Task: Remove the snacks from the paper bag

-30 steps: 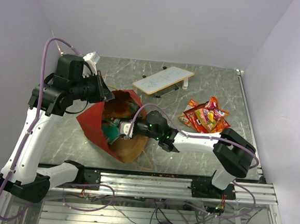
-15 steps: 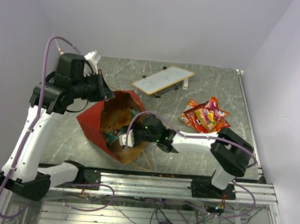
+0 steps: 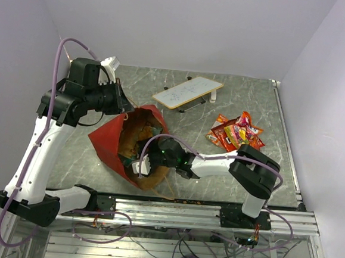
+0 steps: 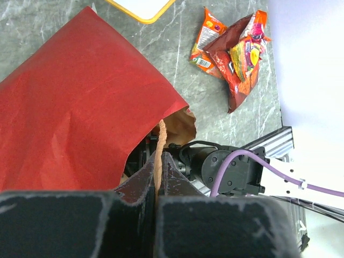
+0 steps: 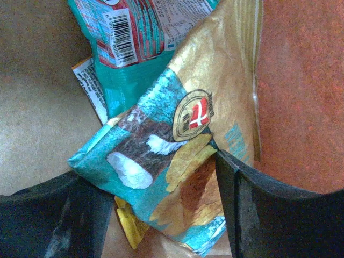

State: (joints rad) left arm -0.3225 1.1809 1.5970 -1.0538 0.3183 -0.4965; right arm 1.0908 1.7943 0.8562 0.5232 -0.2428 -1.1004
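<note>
The paper bag (image 3: pixel 107 143), red outside and brown inside, lies on its side with its mouth towards the right arm. My left gripper (image 3: pixel 122 103) is shut on the bag's thin string handle (image 4: pixel 159 137) and holds the rim up. Reaching inside the bag, my right gripper (image 3: pixel 139 162) is open. Its fingers (image 5: pixel 279 215) stand either side of a gold and teal chip packet (image 5: pixel 183 145) without pinching it. A teal packet (image 5: pixel 134 37) and a yellow one (image 5: pixel 126 226) lie beside it. Several snacks (image 3: pixel 236 134) are heaped on the table to the right.
A flat white board with a tan edge (image 3: pixel 187 92) rests at the back of the grey marble table (image 3: pixel 246 99). The metal frame rail (image 3: pixel 184 210) runs along the near edge. Purple walls close in both sides.
My right gripper has pushed further down into the bag and its jaws have opened. My left arm has barely moved, still holding the handle.
</note>
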